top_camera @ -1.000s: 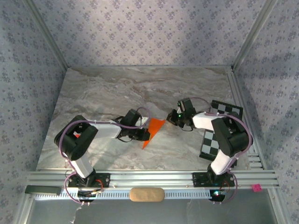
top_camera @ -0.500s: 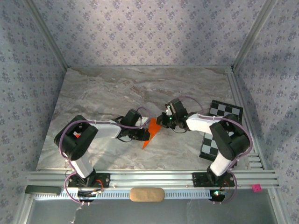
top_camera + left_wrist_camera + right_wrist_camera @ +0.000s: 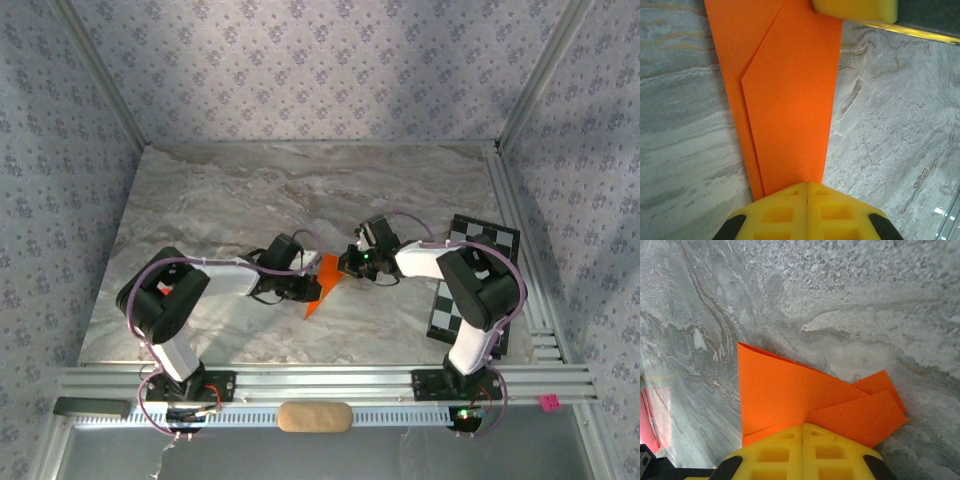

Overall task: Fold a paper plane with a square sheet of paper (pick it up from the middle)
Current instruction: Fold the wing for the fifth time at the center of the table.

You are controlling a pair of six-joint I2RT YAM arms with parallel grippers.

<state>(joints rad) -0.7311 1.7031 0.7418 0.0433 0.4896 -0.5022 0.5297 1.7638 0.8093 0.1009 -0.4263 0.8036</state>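
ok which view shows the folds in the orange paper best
Left wrist: the orange paper lies lengthwise, its layered flap and diagonal fold edge clear. The right wrist view shows overlapping flaps close up; the top external view gives a small orange sliver.

A grey-veined marble tabletop [image 3: 250,190] sits between walls covered in floral wallpaper [image 3: 300,60]. A black-and-white checkerboard card [image 3: 487,235] lies flat near its right edge. Aluminium rails [image 3: 330,382] run along the near edge. A tan oblong pad [image 3: 314,417] lies in front of them, with a small pink tag [image 3: 548,402] at far right.
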